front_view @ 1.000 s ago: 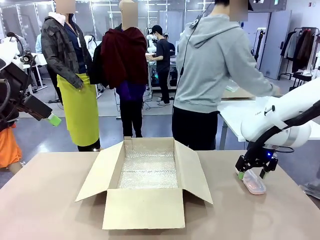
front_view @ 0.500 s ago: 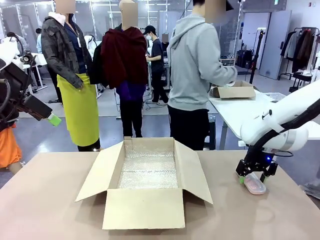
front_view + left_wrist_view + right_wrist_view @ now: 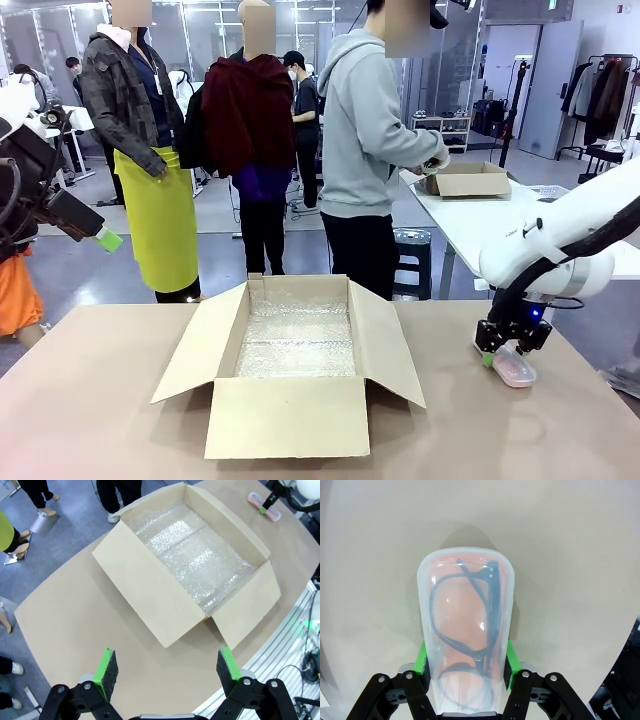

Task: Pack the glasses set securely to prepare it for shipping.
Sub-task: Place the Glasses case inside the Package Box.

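The pink glasses case (image 3: 465, 625) lies flat on the table (image 3: 100, 400), to the right of the open cardboard box (image 3: 285, 418) and well apart from it. Dark-framed glasses show through its clear lid. The right end effector (image 3: 507, 352) is now clamped around the middle of the case, with its green pads (image 3: 512, 662) pressed against both long sides. A second ago these fingers stood apart over the case, and since then they have dropped around it and closed.

The case seems to rest on the table, so the grasp looks made but the lift not begun. The next step is likely a carry leftward into the box, onto its bubble wrap (image 3: 298, 340) lining.

The left end effector (image 3: 168, 667) hangs high above the table's left side as before, with its fingers wide apart and nothing between them.
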